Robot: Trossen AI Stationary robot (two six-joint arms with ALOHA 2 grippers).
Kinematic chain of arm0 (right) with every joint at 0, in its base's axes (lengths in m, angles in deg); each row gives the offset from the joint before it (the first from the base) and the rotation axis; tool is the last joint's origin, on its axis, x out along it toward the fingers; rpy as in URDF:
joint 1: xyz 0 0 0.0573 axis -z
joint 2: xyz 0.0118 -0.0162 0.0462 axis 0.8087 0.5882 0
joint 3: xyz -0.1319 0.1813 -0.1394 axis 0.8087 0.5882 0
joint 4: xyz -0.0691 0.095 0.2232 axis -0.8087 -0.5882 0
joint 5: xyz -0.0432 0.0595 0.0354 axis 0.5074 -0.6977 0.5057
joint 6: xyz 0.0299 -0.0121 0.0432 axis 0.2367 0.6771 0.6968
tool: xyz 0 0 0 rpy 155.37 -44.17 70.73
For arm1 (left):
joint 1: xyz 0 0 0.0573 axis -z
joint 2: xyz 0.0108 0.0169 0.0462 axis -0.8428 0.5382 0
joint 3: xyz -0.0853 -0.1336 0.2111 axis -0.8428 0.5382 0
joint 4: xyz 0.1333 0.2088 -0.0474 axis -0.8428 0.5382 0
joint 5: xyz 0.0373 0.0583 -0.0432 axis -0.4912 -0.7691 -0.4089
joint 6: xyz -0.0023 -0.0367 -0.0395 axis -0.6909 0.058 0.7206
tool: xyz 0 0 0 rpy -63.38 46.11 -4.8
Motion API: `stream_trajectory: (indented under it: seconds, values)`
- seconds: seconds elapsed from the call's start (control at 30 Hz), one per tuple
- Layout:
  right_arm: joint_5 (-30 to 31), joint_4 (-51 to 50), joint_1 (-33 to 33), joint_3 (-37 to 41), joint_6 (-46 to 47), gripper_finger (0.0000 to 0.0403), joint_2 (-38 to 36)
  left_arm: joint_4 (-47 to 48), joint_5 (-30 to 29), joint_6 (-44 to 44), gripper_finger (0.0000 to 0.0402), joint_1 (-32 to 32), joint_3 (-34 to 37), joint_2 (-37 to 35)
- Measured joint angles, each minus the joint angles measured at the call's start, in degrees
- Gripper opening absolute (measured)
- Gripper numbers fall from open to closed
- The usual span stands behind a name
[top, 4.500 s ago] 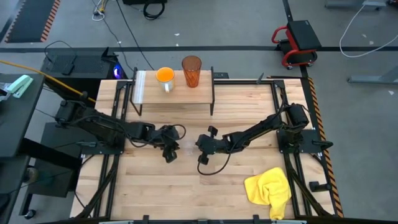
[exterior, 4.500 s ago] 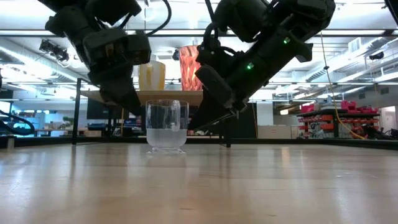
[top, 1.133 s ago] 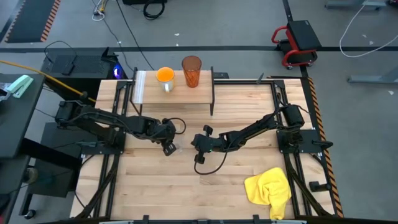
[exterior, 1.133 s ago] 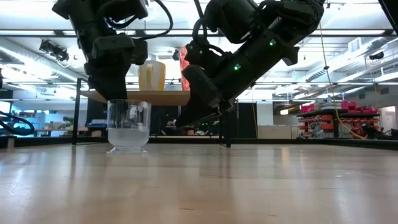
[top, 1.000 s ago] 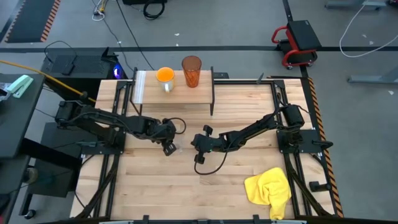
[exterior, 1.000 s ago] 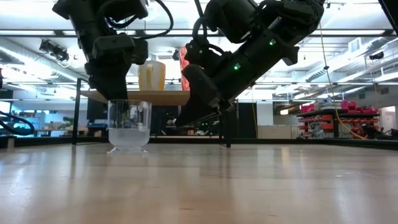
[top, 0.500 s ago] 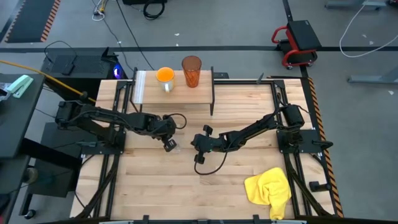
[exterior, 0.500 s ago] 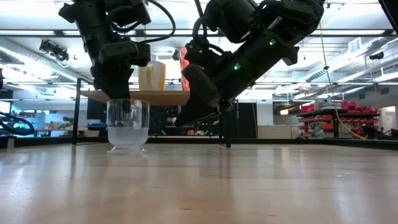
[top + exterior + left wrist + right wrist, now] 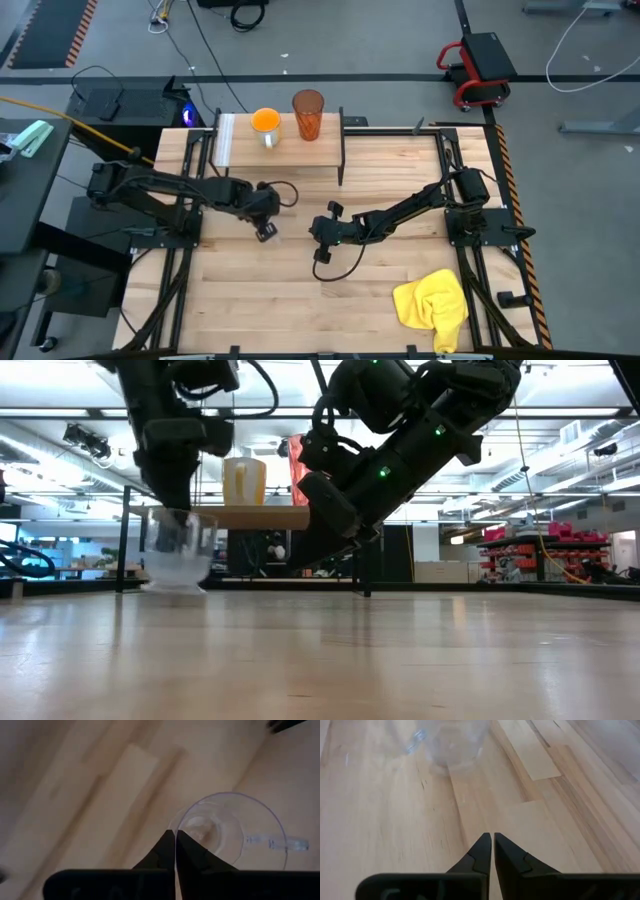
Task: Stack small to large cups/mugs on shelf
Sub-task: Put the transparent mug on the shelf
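Observation:
The small clear glass (image 9: 180,552), which has a clear handle (image 9: 277,843), hangs tilted just above the tabletop left of centre, with my left gripper (image 9: 175,840) shut on its rim. My right gripper (image 9: 318,232) hovers shut and empty a little to the glass's right, low over the table. The orange mug (image 9: 265,122) and the tall orange-red tumbler (image 9: 308,113) stand upright on the wooden shelf (image 9: 235,150) at the table's far edge. My left gripper pinches the glass's rim (image 9: 173,826) on the side away from the handle, one finger inside the glass and one outside. The fingers come from above, pointing down. The glass hangs below them, tilted, its base (image 9: 175,586) seemingly just off the table.
A crumpled yellow cloth (image 9: 435,305) lies at the near right corner. The shelf's black legs (image 9: 342,160) stand on the tabletop behind both arms. Bare wood spreads across the table's near half.
My left gripper has shut on the glass's rim, then moved up and a little toward the table's left and far edge. The glass, which stood upright on the table, now hangs tilted and raised slightly.

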Motion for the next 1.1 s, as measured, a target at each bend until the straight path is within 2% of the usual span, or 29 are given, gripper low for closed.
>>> stream_trajectory:
  seconds: [0.2,0.5,0.9,1.1]
  values:
    - [0.0,-0.4,-0.02,0.0,0.01,0.0029,0.0,12.96,-5.47,0.37,0.0005,-1.03,-7.69,-0.01]
    - [0.0,-2.47,-0.04,0.0,0.83,0.0029,0.0,29.14,-10.25,-0.08,0.0005,-6.04,-17.3,-0.71]
    - [0.0,-3.15,-0.04,0.0,0.85,0.0029,0.0,28.9,-10.42,-8.84,0.0008,-19.53,-20.05,-12.62]
    - [-0.64,-2.97,0.0,0.0,0.77,0.0029,0.0,27.42,-9.4,-16.75,0.0006,-27.49,-21.44,-13.75]
